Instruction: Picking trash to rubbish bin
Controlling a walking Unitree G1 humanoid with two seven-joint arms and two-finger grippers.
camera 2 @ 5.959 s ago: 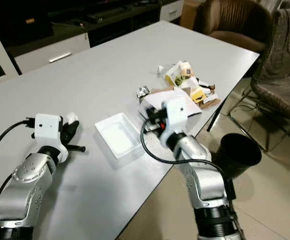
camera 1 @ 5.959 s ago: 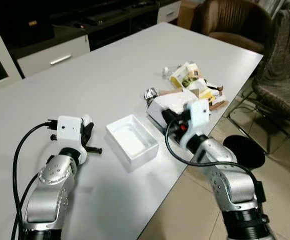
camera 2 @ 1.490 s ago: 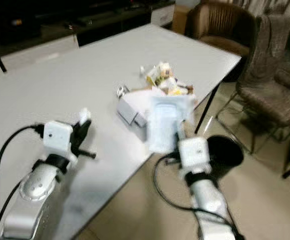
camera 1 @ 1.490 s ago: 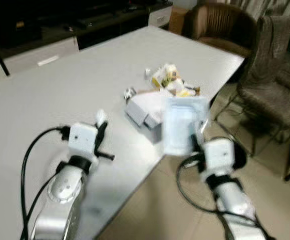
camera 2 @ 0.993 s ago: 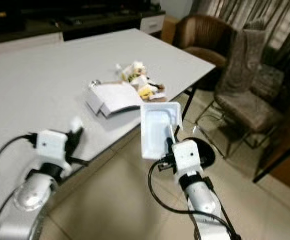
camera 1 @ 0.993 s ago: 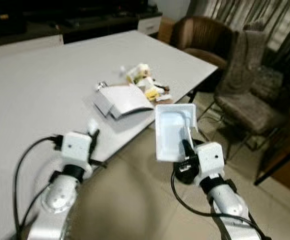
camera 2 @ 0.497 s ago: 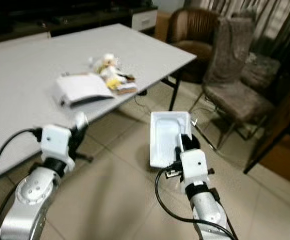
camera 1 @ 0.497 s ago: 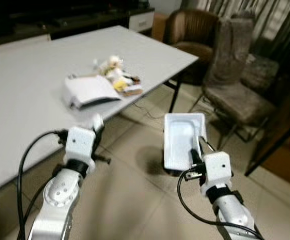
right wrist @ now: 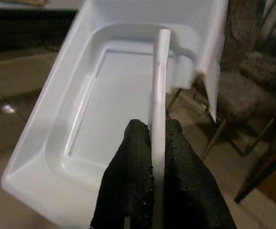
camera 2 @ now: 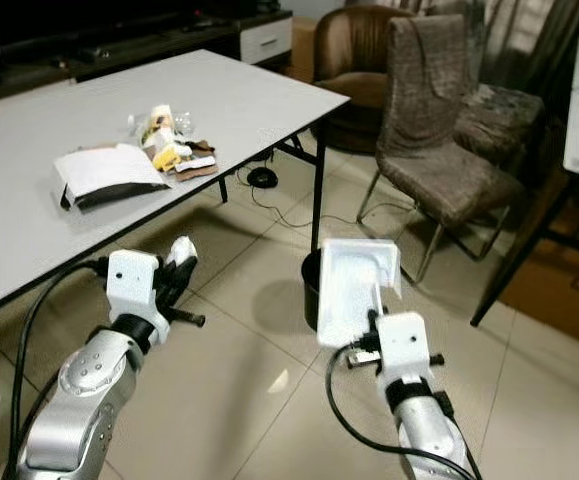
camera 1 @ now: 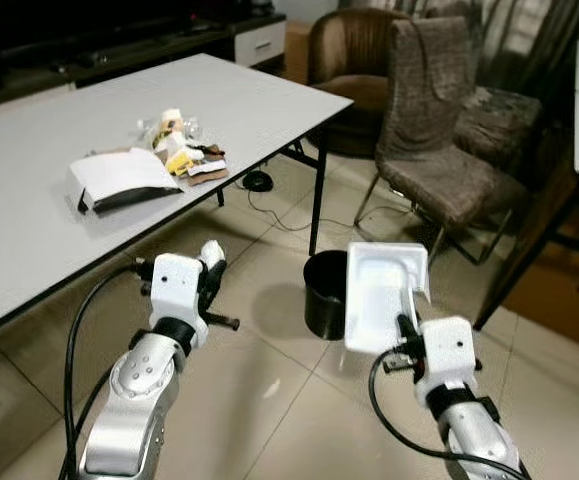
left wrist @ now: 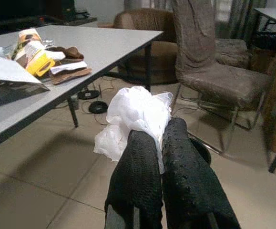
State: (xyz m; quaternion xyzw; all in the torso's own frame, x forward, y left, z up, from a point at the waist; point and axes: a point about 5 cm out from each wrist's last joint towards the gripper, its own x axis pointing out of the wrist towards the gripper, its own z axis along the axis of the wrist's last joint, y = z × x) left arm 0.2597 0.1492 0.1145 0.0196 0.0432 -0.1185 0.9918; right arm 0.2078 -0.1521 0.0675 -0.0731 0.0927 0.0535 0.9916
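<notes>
White tray: foam tray point(camera 1: 382, 295) held upright, open side facing the camera, its upper left edge in front of the bin's right rim in the left eye view; whether it is over the bin mouth I cannot tell.
Right gripper: right gripper point(right wrist: 153, 143) closed on the tray's side wall, one black finger inside, one outside; in the head view it sits at the tray's lower right edge point(camera 1: 405, 325).
Left gripper: left gripper point(left wrist: 160, 138) clamped on a crumpled white tissue point(left wrist: 137, 113), fingers pressed together with the wad bulging past the tips.
Left arm position: held out high over the tiled floor point(camera 1: 269, 400), left of the bin and well apart from it, off the table edge.
Bin: black round rubbish bin point(camera 1: 324, 293) standing on the floor beside the table's corner leg, between the two arms.
Table: grey table point(camera 1: 29, 220) at upper left.
Remaining trash: white folded box point(camera 1: 119, 178) lying open-flapped near the table edge; just behind it and touching, a small heap of yellow and brown wrappers point(camera 1: 184, 152); items in the heap too small to tell apart.
Surroundings: brown-grey fabric chair point(camera 1: 439, 130) behind the bin; rounded brown armchair point(camera 1: 344, 50) beyond the table's far corner; black cable puck point(camera 1: 259, 181) on the floor under the table.
</notes>
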